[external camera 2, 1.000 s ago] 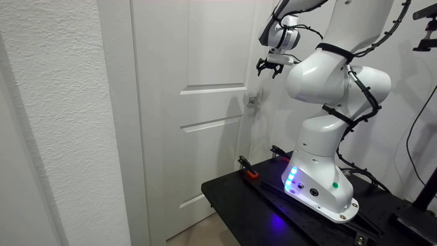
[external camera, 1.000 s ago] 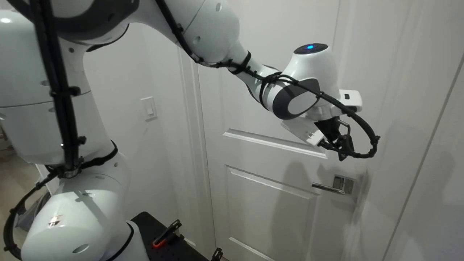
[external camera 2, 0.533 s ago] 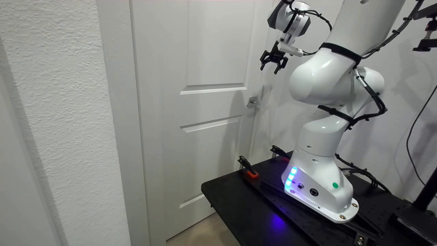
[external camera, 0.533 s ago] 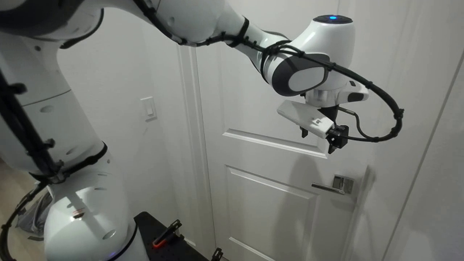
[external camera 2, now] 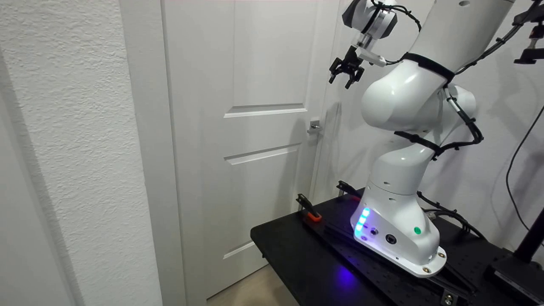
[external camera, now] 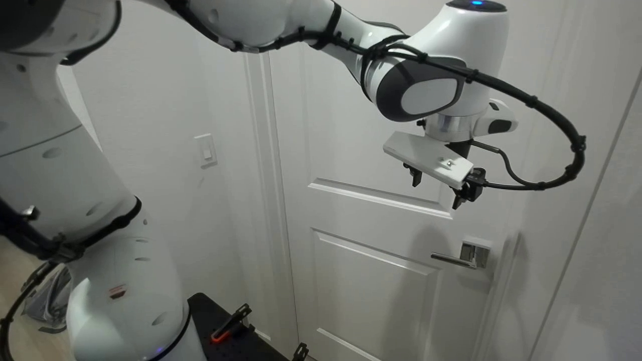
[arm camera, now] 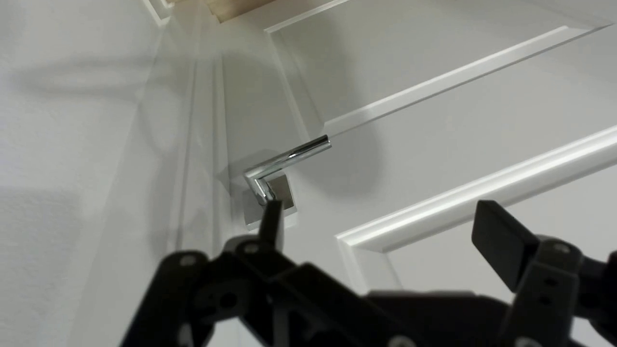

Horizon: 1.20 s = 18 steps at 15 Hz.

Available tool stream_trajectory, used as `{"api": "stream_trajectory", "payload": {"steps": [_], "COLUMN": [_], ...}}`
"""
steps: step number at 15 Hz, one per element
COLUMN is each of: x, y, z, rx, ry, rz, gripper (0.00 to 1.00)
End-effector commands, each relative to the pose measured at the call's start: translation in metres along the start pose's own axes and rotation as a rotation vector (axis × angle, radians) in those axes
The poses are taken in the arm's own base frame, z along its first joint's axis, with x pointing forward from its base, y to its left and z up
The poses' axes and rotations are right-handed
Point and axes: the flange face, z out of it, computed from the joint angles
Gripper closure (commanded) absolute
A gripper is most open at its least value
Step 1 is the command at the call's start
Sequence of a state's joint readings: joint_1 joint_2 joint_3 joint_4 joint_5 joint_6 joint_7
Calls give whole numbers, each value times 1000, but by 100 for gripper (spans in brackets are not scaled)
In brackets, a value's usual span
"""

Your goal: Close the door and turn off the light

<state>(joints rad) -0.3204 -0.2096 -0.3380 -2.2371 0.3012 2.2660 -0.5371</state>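
Door handle (external camera: 469, 259) below spread hand (external camera: 436, 195)

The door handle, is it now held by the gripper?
No, the gripper is open and hangs above the handle, apart from it.

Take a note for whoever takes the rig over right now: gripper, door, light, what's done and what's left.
Gripper: open, fingers apart with nothing between them, clear of the lever handle in both exterior views.
Door: looks shut or nearly so; whether it has latched can't be told.
Light: lamp out of view, but the scene is lit. The switch plate is beside the door frame, with nothing touching it.
Done: closing, apparently.
Left: confirm the latch, then probably move over to the switch plate and turn the light off.
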Motion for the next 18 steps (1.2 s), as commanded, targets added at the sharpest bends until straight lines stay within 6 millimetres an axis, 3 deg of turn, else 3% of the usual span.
{"api": "stream_trajectory", "payload": {"steps": [1,3,5,11,15,18], "x": [0,1,2,9,-6,-21], "y": [-1,-2,-8,-111,-181,-220], "z": [0,0,15,52,60,65], "rx": [0,1,68,355,491,584], "ry": [-1,-2,-33,-111,-233,-323], "rz": [-1,-4,-10,-206,-363,-494], "gripper": [0,0,0,0,0,0]}}
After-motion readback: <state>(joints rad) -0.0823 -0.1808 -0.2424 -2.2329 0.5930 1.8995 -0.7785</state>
